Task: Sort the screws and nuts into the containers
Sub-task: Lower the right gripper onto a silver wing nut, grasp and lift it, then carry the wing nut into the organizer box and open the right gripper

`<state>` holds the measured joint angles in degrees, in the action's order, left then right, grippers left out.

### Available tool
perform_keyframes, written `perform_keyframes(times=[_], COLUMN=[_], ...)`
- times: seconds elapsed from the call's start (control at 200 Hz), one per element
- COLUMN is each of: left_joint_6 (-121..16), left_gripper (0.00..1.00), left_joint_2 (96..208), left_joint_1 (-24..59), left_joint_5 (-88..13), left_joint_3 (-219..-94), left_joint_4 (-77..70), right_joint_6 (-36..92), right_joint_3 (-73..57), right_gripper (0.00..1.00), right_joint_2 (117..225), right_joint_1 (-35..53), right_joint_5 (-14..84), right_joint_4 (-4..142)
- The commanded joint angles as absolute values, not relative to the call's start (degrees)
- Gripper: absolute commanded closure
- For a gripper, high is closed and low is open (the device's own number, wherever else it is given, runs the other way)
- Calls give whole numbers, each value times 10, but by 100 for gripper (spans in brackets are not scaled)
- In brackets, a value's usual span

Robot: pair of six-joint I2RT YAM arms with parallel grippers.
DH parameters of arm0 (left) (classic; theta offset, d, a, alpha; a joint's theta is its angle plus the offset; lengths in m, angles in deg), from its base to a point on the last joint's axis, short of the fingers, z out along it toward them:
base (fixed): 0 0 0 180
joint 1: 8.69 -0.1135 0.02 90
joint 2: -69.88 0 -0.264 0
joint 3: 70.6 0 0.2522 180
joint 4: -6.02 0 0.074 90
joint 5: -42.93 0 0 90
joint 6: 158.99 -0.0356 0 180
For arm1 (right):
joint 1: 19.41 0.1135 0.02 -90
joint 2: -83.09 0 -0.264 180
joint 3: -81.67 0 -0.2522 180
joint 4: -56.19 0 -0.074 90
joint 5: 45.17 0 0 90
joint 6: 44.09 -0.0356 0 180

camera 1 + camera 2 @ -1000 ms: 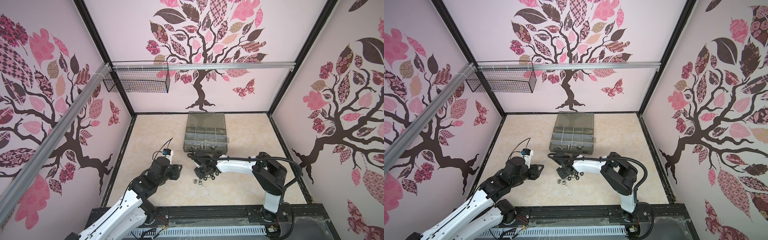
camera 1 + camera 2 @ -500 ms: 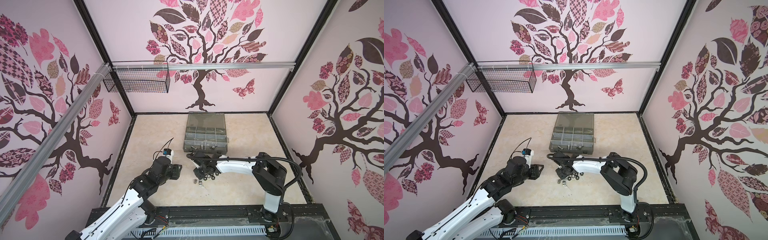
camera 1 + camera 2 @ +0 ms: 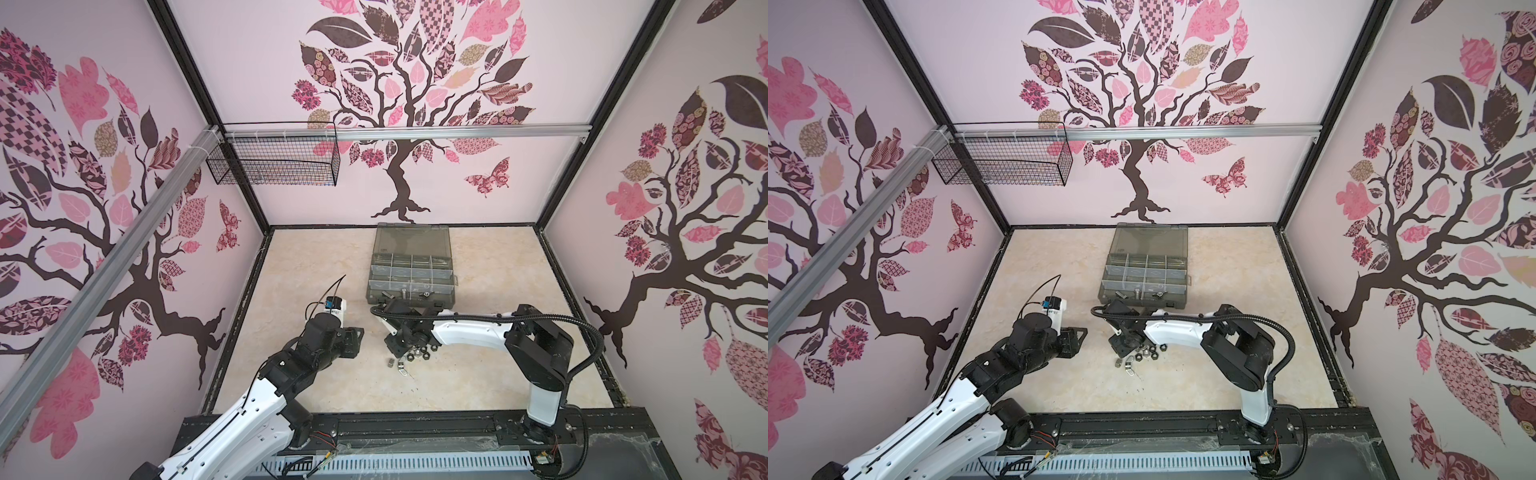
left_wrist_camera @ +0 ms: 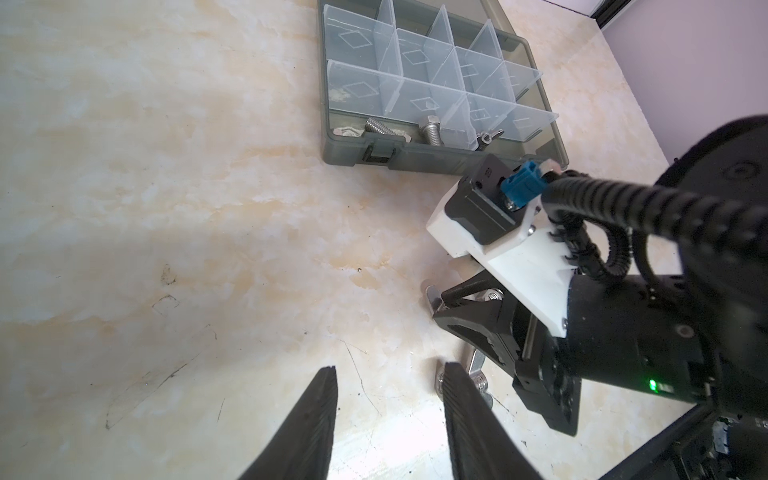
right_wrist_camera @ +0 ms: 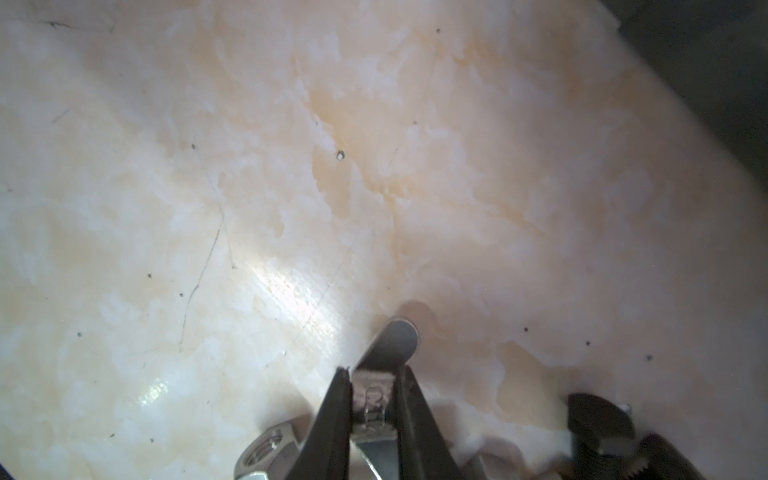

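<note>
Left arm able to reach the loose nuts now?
Probably only the near edge: left gripper is open beside the nuts, but right gripper sits over them, shut on a wing nut.

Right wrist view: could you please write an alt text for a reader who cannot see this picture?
The right gripper is shut on a silver wing nut, with one wing sticking out beyond its black tips, over a pale marbled table. A silver hex nut and a black screw lie close beside it.
</note>
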<state>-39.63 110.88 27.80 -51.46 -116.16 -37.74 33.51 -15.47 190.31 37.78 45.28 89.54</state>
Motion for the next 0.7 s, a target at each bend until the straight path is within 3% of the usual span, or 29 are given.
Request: perform_keyframes(times=[0.0, 0.44, 0.695], left_joint_6=[-402, -401, -398], left_gripper=[55, 55, 55], left_joint_2=[1106, 1086, 1089], left_joint_1=[275, 275, 276], left_joint_5=[-522, -520, -514], left_joint_3=[-1153, -1148, -1149], left_joint_4=[-370, -368, -367], right_joint_6=[355, 490, 520], right_joint_3=[-115, -106, -127], right_gripper=[81, 81, 80], right_joint_2=[1877, 1809, 1846], right_joint_1=[367, 166, 137], right_joint_5=[462, 503, 500], right_joint_4=[907, 886, 849])
